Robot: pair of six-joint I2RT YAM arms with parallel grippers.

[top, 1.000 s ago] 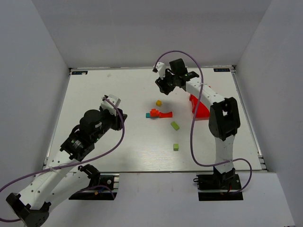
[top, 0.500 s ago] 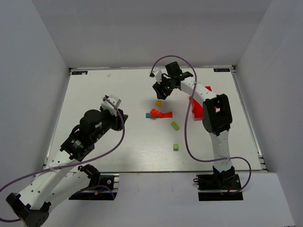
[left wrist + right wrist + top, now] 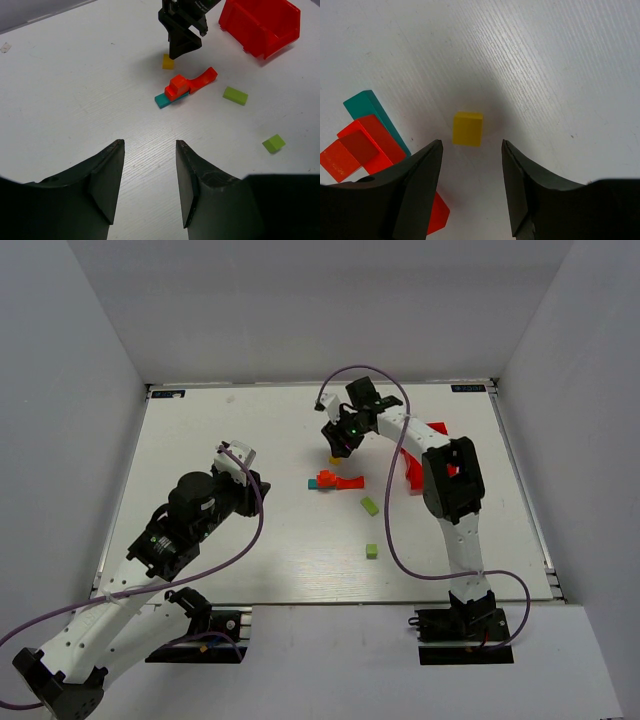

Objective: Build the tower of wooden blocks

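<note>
Wood block tower [image 3: 335,481]: low stack, teal bar [image 3: 375,111] under red-orange pieces [image 3: 367,140], mid table [image 3: 230,430]. Yellow cube [image 3: 467,128] lies just behind the tower. Right hand [image 3: 470,145] is spread over the cube, fingers either side, not touching. Two lime blocks [image 3: 370,505] sit near-right of the tower, red bin [image 3: 425,468] farther right. Left hand [image 3: 149,150] is released and empty, well near-left of the tower.

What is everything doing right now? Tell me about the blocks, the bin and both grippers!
left gripper, open, holding nothing.
right gripper, open, just above the yellow cube.
yellow cube, lying alone, not grasped.
teal bar, lying flat under the pile.
red-orange pieces, stacked on the teal bar.
lime-green flat block, lying loose.
lime-green cube, lying loose, off by itself.
red bin, no blocks seen inside.
</note>
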